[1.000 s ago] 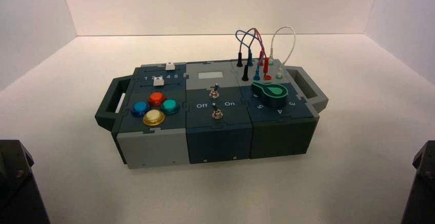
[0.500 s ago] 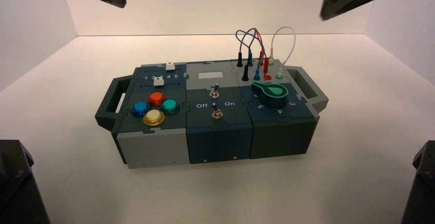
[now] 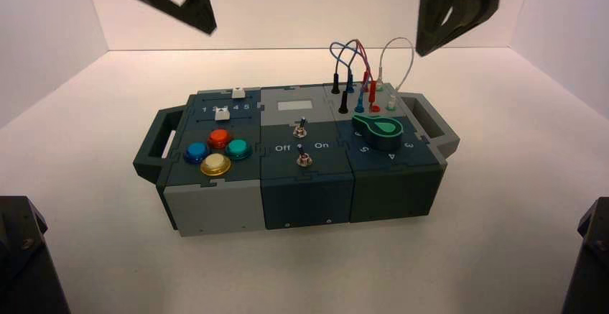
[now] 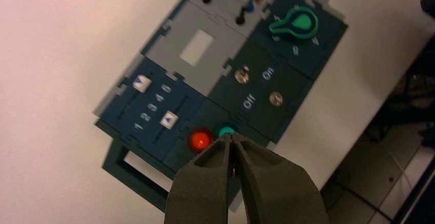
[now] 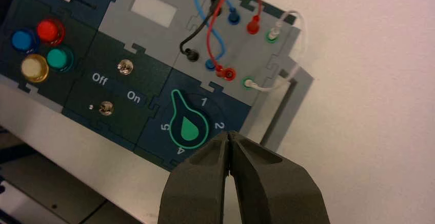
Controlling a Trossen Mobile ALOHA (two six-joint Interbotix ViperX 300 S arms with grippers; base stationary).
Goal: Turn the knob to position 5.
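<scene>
The knob (image 5: 188,126) is round, dark green, with a lighter teardrop top; its pointer aims at the 6, between the 1 and the 5 (image 5: 165,127). It sits on the box (image 3: 215,210) below the right gripper (image 5: 229,138), which hangs above it with fingers pressed together, apart from it. The left gripper (image 4: 232,139), likewise closed, hangs over the glossy red button (image 4: 200,140). The box's panels are matte and notched like puzzle pieces.

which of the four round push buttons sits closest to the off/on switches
The teal button, at the right of the cluster. The red, yellow and blue ones all lie farther left, away from the switches.
</scene>
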